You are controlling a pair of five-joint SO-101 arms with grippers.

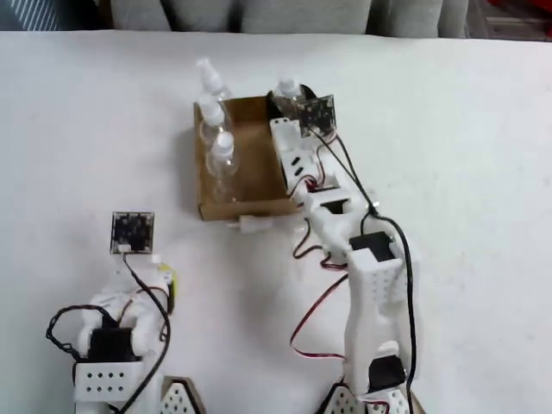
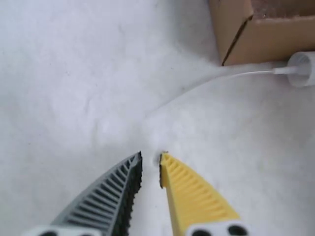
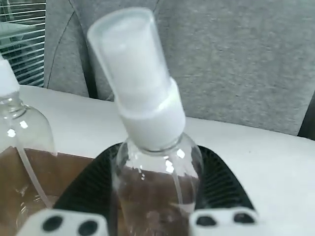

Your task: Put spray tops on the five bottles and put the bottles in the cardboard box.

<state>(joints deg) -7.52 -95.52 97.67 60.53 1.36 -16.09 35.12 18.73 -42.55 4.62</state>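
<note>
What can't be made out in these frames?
- High view: the right arm covers the held bottle below its top, plus the box's right wall.
- Right wrist view: the bottle's base is cut off by the edge, so whether it stands in the box is unclear.
- Left wrist view: the loose spray top is cut by the edge.

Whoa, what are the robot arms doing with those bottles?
The right gripper holds a bottle, already capped, in its jaws at the far corner of the cardboard box. Three more bottles stand inside along one wall. The left gripper sits empty over the table, and a loose spray top lies just outside the box.
</note>
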